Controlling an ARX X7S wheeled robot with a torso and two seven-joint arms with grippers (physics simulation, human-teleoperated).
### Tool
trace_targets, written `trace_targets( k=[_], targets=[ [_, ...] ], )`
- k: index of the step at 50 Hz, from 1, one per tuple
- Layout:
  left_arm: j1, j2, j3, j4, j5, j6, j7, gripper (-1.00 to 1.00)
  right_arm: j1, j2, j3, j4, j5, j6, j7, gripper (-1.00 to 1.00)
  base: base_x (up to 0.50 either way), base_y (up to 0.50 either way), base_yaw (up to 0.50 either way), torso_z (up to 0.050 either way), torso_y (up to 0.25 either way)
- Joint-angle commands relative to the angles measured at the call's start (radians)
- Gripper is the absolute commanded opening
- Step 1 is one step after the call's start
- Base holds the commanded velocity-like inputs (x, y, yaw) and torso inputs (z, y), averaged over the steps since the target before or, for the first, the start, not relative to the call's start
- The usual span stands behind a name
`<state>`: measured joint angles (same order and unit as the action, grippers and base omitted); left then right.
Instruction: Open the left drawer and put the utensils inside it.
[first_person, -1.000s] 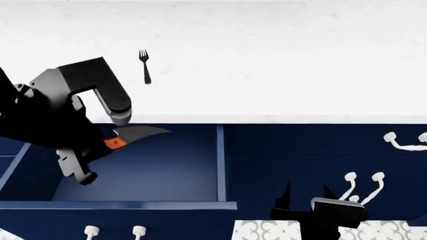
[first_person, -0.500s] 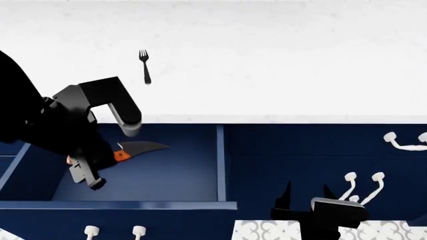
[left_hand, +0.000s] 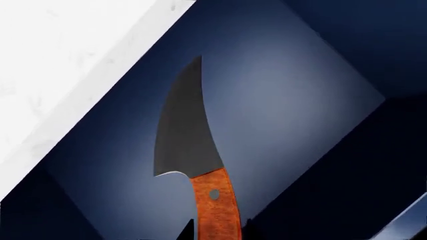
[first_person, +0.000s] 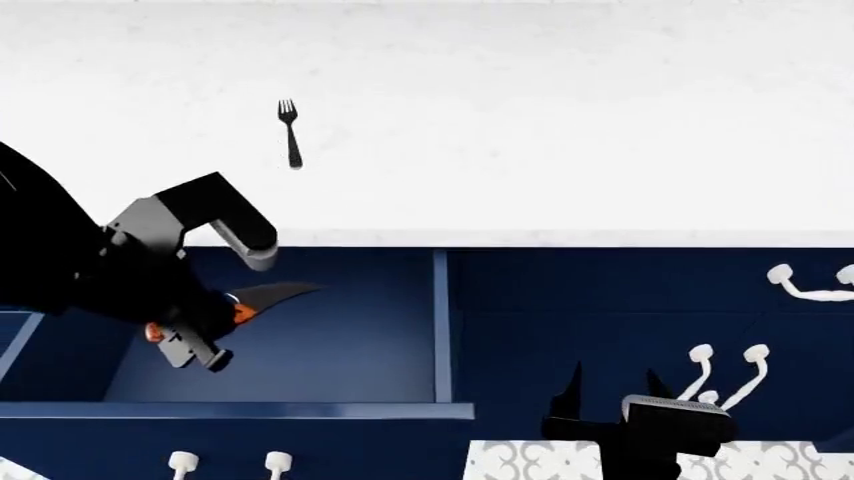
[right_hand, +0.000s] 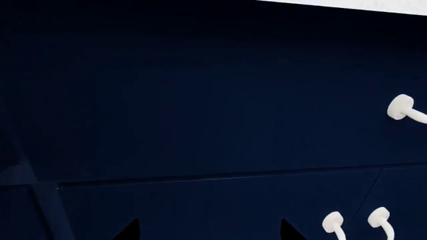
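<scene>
The left drawer (first_person: 374, 340) is pulled out, its blue interior showing below the white counter. My left gripper (first_person: 230, 312) is inside the drawer, shut on the orange handle of the knife (first_person: 274, 297). The dark curved blade points right, low over the drawer floor. In the left wrist view the knife (left_hand: 193, 150) rises from between the fingertips (left_hand: 189, 234), over the drawer floor (left_hand: 300, 115). The black fork (first_person: 288, 133) lies on the counter behind the drawer. My right gripper (first_person: 611, 388) hangs open in front of the cabinets, with nothing between its fingers (right_hand: 130, 231).
The white counter (first_person: 561, 120) runs across the back. Right of the drawer is a closed navy drawer with a white handle (first_person: 807, 285). Cabinet doors below carry vertical white handles (first_person: 727, 365). More handle knobs (first_person: 227, 462) sit under the open drawer's front.
My left gripper has moved down with the knife, deeper into the drawer. The fork and the right arm have not moved.
</scene>
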<state>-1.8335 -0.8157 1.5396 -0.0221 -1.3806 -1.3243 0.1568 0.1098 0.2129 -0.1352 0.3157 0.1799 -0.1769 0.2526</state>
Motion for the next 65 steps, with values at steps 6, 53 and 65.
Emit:
trace_targets(
  k=[6,53,65],
  targets=[
    [0.117,-0.021,-0.066,-0.057,-0.033,0.041,-0.120,-1.00,-0.005,0.003,-0.005,-0.008,0.001,-0.003,0.005,1.00,0.00,0.00,0.00,0.000,0.000],
    [0.316,-0.019,-0.163,-0.270,-0.207,0.208,-0.491,-1.00,-0.003,0.013,-0.022,-0.007,0.013,-0.007,0.018,1.00,0.00,0.00,0.00,0.000,0.000],
    [0.379,-0.011,-0.171,-0.302,-0.206,0.277,-0.554,-1.00,-0.002,0.016,-0.026,-0.007,0.017,-0.008,0.021,1.00,0.00,0.00,0.00,0.000,0.001]
  ],
)
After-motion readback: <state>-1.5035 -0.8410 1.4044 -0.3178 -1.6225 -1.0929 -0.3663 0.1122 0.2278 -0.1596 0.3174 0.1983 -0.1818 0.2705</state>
